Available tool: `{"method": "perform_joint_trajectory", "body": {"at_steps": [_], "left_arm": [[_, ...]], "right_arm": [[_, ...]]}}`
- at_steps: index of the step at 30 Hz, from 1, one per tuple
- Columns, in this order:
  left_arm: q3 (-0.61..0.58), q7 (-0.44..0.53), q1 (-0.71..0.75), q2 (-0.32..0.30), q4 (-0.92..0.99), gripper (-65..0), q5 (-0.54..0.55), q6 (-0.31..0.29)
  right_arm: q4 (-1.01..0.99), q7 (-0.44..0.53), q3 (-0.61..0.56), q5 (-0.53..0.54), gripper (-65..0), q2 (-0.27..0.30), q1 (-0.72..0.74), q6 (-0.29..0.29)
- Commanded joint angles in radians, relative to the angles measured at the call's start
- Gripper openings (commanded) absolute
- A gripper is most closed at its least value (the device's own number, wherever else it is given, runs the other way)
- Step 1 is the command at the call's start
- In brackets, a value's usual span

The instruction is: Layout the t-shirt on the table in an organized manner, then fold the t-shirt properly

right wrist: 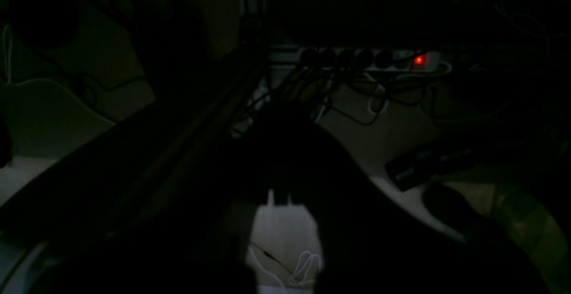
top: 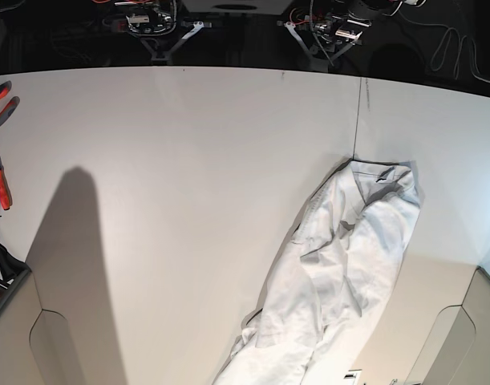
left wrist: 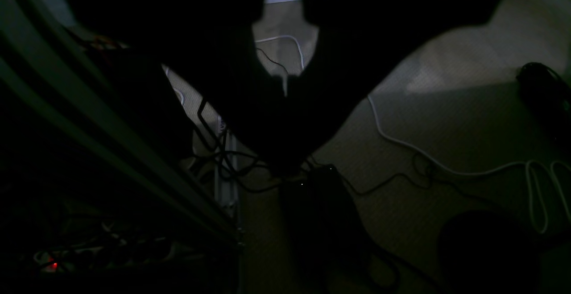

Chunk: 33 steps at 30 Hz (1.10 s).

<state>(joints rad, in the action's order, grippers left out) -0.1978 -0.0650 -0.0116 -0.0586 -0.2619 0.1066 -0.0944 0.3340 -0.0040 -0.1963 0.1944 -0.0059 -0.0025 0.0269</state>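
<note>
The white t-shirt (top: 341,273) lies crumpled in a long diagonal strip on the right half of the table (top: 188,200), its collar end near the dark seam (top: 358,120) and its other end at the front edge. Both arms hang past the table's far edge, their mounts (top: 160,28) (top: 333,32) showing at the top of the base view. In the dim left wrist view my left gripper (left wrist: 285,151) is a dark silhouette over the floor, fingers together and holding nothing. My right gripper (right wrist: 281,124) looks the same in the right wrist view. Neither is near the shirt.
Red-handled pliers (top: 0,104) and another red tool (top: 0,172) lie at the table's left edge. Below the table the floor carries tangled black cables, a white cable (left wrist: 446,164) and a power strip with a red light (right wrist: 419,60).
</note>
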Motion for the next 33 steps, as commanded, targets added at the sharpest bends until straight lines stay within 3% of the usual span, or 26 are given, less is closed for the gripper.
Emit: {"method": "perform_joint_trajectory", "body": {"at_steps": [1,20,28,33], "left_arm": [[0.001,0.012,-0.005,-0.003,-0.008,-65.0,0.004,-0.007],[0.001,-0.002,0.002,-0.004,-0.012,-65.0,0.004,-0.007],[0.002,-0.01,0.13,-0.035,-0.201,-65.0,0.005,-0.007],[0.021,-0.01,0.237,-0.065,-0.359,-65.0,0.005,-0.006]], "right_arm": [[0.006,0.007,0.002,0.004,-65.0,-0.003,0.005,0.007],[0.026,0.007,0.002,0.004,-65.0,0.002,-0.006,-0.006],[0.257,0.007,0.002,0.004,-65.0,0.081,-0.153,-0.084],[0.384,0.007,0.002,0.004,-65.0,0.145,-0.249,-0.084]]}}
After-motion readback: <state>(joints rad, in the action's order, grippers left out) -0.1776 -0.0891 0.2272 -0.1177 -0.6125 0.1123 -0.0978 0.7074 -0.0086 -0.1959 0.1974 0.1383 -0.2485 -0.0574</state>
